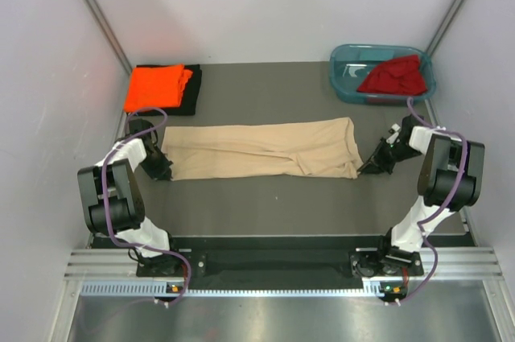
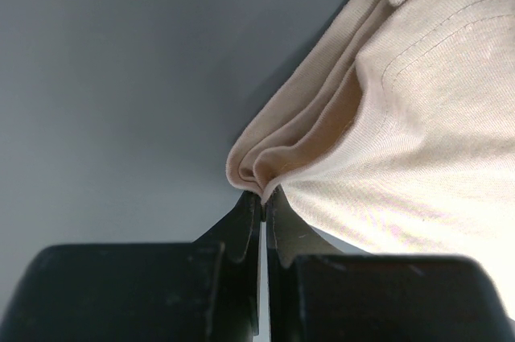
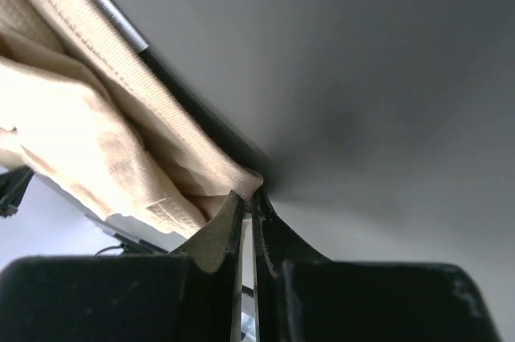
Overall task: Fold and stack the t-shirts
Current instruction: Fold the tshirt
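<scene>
While the orange t-shirt (image 1: pixel 157 87) sits on the black t-shirt (image 1: pixel 194 97) at far left, the left tool (image 1: pixel 162 167) is pinched shut on the left end of the beige t-shirt (image 1: pixel 257 149). That shirt lies in a long band across the counter (image 1: pixel 265 205), and the right tool (image 1: pixel 370 167) clamps its right corner. Farther right, the dark red t-shirt (image 1: pixel 394 76) lies in the teal tub (image 1: pixel 344 55).

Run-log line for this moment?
beige t-shirt: folded strip on table | left gripper: shut on its left end | right gripper: shut on its right end | orange t-shirt: atop black t-shirt

Pale walls (image 1: pixel 265 4), grey, possibly matte tabletop (image 1: pixel 265 205), metal rail (image 1: pixel 96 265)
</scene>
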### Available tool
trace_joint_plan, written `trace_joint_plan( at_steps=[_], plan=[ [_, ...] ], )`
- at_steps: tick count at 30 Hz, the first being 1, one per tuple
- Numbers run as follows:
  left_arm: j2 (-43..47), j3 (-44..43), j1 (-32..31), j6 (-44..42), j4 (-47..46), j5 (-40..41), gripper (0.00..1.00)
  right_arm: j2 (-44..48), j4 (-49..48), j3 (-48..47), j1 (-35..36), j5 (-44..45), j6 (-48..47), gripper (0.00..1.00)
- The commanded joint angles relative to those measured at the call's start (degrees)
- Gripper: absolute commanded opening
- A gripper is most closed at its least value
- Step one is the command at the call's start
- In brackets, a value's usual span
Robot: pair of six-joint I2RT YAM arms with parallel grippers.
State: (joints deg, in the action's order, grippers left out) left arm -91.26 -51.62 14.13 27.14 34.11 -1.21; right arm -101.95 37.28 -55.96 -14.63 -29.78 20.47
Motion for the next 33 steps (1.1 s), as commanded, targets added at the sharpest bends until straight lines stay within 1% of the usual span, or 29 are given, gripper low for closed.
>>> trace_joint_plan(
  at_steps=[1,5,9,11,12,13,14,15,18,21,23,24,27,28,29,30,31,32,33],
  plan=[
    [-0.93,0.55,0.81,-0.77,2.89,3.94,0.00,1.92,1.04,-0.37,-2.15,10.87,-1.48,0.00],
    [-0.85,0.81,0.81,-0.77,2.72,4.37,0.00,3.08,2.71,-1.43,-2.77,15.18,-2.98,0.00],
    [-0.93,0.73,0.90,-1.47,2.63,4.82,0.00,2.55,3.50,-2.04,-2.77,16.68,-5.08,0.00],
    [-0.93,0.73,0.90,-1.65,2.63,4.55,0.00,1.59,3.85,-2.74,-2.68,16.07,-6.05,0.00],
    [-0.76,0.73,0.90,-1.65,2.54,3.94,0.00,1.15,4.29,-3.09,-2.68,15.55,-6.84,0.02],
    [-0.76,0.81,0.99,-1.65,2.46,3.59,0.00,0.53,4.82,-3.62,-2.59,14.67,-7.02,0.07],
    [-0.58,0.99,0.90,-1.65,2.37,3.33,0.00,0.70,5.52,-3.63,-2.25,14.58,-7.20,0.13],
    [-0.41,1.08,0.90,-1.47,2.28,3.06,0.00,1.40,5.87,-3.63,-1.89,14.84,-7.20,0.21],
    [-0.14,1.60,0.90,-1.56,2.28,1.83,0.00,5.09,7.98,-3.80,-0.93,15.45,-7.37,0.31],
    [0.21,1.87,0.90,-1.73,1.93,1.48,0.00,9.04,10.09,-4.59,0.57,16.24,-7.72,0.36],
    [0.21,1.87,0.90,-1.73,1.75,1.48,0.00,11.15,11.14,-5.38,2.32,16.07,-8.51,0.36],
    [0.12,1.87,0.90,-1.82,1.84,-0.26,0.00,11.86,11.06,-5.56,2.94,15.81,-8.86,0.36],
    [0.12,1.78,0.90,-1.74,1.84,-0.72,0.00,14.32,9.32,-5.65,5.57,13.44,-9.57,0.37],
    [0.21,1.78,0.90,-1.65,1.93,-0.81,0.02,14.24,8.70,-5.56,5.93,11.34,-9.40,0.38],
    [0.56,1.69,0.90,-1.47,2.01,-0.55,0.07,13.80,8.17,-5.56,6.45,10.02,-9.13,0.39],
    [0.91,1.78,0.99,-1.04,2.19,-0.46,0.16,13.36,7.64,-5.65,6.46,8.61,-7.56,0.39],
    [1.17,1.69,0.90,-0.77,2.37,-0.46,0.23,11.88,6.50,-5.65,6.37,5.64,-6.51,0.39],
    [1.61,1.69,0.99,-0.51,2.54,-0.54,0.35,11.25,5.80,-5.65,6.37,4.31,-5.36,0.39],
    [2.75,1.52,0.90,0.02,3.15,-0.89,0.40,10.73,5.01,-5.56,6.37,3.42,-2.74,0.41]
  ],
)
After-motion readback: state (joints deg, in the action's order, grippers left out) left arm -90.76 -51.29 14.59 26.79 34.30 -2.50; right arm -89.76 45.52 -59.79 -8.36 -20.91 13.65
